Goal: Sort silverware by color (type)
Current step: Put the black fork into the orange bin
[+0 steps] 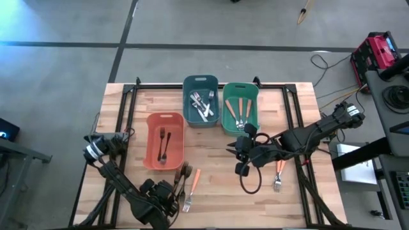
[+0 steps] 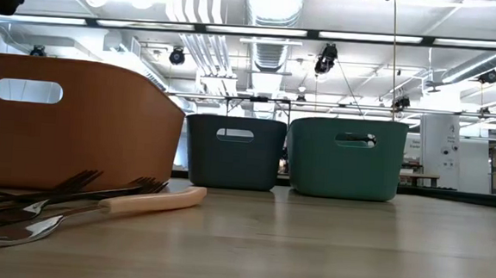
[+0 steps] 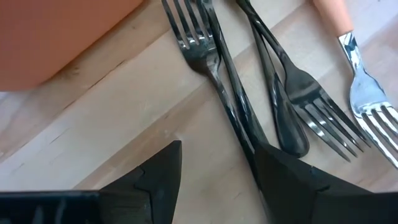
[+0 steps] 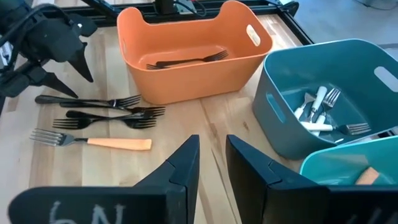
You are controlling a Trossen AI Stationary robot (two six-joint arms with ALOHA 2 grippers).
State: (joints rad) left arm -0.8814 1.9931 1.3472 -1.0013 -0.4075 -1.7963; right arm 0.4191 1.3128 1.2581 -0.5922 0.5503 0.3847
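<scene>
Four dark bronze-brown forks (image 1: pixel 183 178) lie side by side on the table just in front of the salmon bin (image 1: pixel 153 153). An orange-handled silver fork (image 1: pixel 192 186) lies beside them, and two more lie toward the right. My left gripper (image 3: pixel 217 148) is open and low over the dark forks' handle ends (image 4: pixel 74 87). One dark fork's handle (image 3: pixel 231 102) runs between its fingers and under one of them. My right gripper (image 4: pixel 211 165) hangs above the table's middle (image 1: pixel 233 150), open by a narrow gap, with nothing between its fingers. My left gripper comes slanting down from the table's near side. One finger (image 3: pixel 292 180) covers the end of a dark fork's handle (image 3: pixel 247 138), which lies flat on the table. I cannot tell whether the finger touches it.
The salmon bin holds two dark forks (image 4: pixel 186 60). The blue bin (image 1: pixel 200 118) holds silver pieces (image 4: pixel 320 112), and the green bin (image 1: pixel 254 107) holds orange-handled ones (image 1: pixel 238 110). A black cable loop (image 1: pixel 250 182) lies under the right arm. Bare wood lies between the two arms.
</scene>
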